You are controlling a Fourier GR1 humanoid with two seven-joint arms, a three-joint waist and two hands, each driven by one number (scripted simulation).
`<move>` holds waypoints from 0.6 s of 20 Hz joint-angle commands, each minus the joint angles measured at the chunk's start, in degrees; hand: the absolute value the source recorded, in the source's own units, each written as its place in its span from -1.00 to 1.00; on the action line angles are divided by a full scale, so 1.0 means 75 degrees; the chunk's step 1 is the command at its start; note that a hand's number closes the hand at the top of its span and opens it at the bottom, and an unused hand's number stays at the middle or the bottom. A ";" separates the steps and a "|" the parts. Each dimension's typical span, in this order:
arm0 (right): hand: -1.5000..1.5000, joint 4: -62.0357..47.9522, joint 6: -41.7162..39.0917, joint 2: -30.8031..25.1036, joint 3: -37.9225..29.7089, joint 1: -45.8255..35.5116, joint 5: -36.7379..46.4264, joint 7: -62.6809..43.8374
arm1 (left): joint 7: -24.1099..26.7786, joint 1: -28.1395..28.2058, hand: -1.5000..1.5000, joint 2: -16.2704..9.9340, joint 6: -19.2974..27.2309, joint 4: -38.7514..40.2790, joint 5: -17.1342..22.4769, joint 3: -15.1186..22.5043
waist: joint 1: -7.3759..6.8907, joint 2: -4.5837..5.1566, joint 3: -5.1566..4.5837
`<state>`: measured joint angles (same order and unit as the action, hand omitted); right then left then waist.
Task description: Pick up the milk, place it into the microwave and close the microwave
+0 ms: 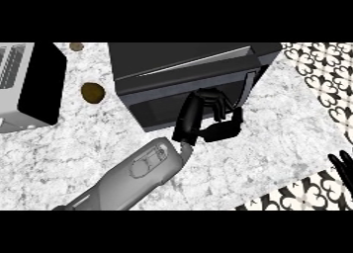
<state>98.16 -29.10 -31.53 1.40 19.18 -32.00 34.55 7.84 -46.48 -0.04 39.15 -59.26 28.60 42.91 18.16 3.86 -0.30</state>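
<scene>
At far left a boxy silver toaster [15, 84] with dark slots sits on the speckled grey stone counter [62, 148], and a small brown rounded lump [92, 93] lies just right of it. In the middle stands the dark microwave [186, 69]; the left hand [204, 121] is at its front with fingers curled, and the milk cannot be made out. At the right edge, beside black-and-white patterned tiles [325, 74], the right hand [348, 170] rests with fingers straight.
</scene>
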 commanded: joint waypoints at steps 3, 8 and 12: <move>-1.00 0.0323 -0.0355 -0.0178 -0.0048 0.0041 -0.0348 0.0011 | 0.0436 -0.0689 1.00 0.0006 -0.0047 0.0718 0.0491 -0.0524 | 0.0317 0.0099 0.0012; -1.00 0.0524 -0.0458 -0.0426 -0.0273 -0.0026 -0.0733 -0.0143 | 0.0739 -0.0858 1.00 0.0006 -0.0137 0.0996 0.0830 -0.0574 | 0.0399 0.0124 0.0021; -1.00 0.0755 -0.0568 -0.0464 -0.0179 0.0049 -0.0991 -0.0294 | 0.0986 -0.0875 1.00 0.0006 -0.0073 0.1118 0.0951 -0.0585 | 0.0469 0.0134 0.0025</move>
<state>102.77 -30.90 -34.36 0.29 19.43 -37.57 31.53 14.14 -49.20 -0.02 39.74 -55.02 34.40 40.62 20.69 4.26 -0.14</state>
